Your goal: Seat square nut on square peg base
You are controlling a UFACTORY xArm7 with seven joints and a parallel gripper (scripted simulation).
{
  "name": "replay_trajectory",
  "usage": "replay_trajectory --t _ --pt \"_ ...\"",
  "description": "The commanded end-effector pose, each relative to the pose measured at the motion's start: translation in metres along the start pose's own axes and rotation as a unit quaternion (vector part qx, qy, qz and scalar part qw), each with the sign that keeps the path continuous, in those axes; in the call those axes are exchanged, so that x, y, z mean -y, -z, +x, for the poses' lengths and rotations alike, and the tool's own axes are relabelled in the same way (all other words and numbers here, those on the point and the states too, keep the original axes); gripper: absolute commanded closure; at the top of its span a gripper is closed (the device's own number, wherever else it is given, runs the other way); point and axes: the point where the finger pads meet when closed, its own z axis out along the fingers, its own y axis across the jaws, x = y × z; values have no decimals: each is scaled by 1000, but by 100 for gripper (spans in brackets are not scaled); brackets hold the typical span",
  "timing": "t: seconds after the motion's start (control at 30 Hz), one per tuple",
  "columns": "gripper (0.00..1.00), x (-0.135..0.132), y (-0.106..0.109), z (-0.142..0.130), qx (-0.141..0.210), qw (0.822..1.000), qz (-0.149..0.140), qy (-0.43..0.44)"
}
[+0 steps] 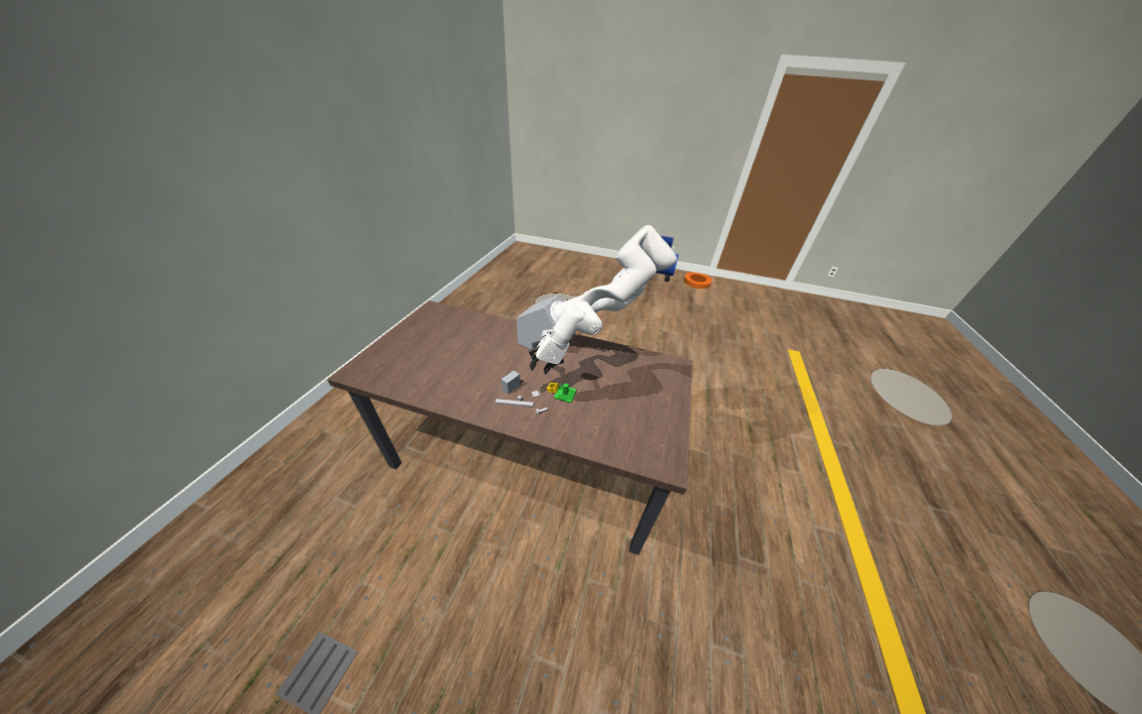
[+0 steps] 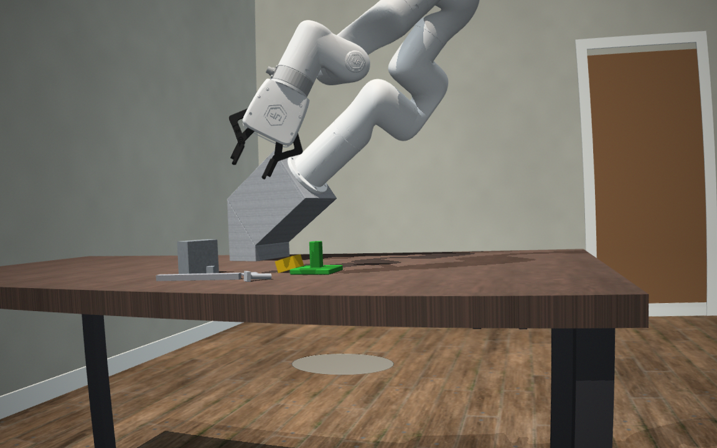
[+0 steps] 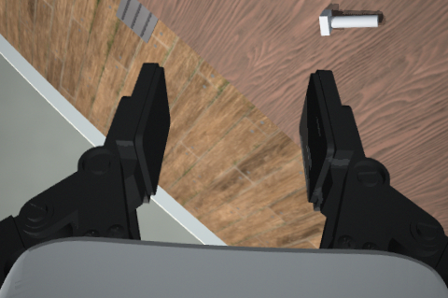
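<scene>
Hovering high above the table [image 2: 461, 300], gripper [image 2: 263, 153] partly spread and holding nothing, yellow square nut [image 2: 289, 263] leaning beside green peg [image 2: 315, 253].
</scene>
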Motion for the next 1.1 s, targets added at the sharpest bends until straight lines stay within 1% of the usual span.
replay_trajectory --t 0.0,0.07,0.1,0.2,0.3,0.43,0.57,0.63,0.67,0.87,1.07 --pt "40 -22 -21 16 37 990 -55 122" --pt "40 -22 -21 16 37 990 -55 122" --pt "40 -27 -25 18 43 982 -74 171" --pt "40 -40 -34 27 47 971 -89 216" --pt "40 -52 -41 34 55 957 -106 264" --pt "40 -68 -50 43 70 933 -131 329" --pt "40 -82 -57 51 90 903 -157 389" --pt "40 -82 -57 51 90 903 -157 389" --pt "40 -85 -58 53 108 884 -172 422" --pt "40 -100 -64 61 121 860 -186 460" --pt "40 -108 -67 65 129 846 -194 479"
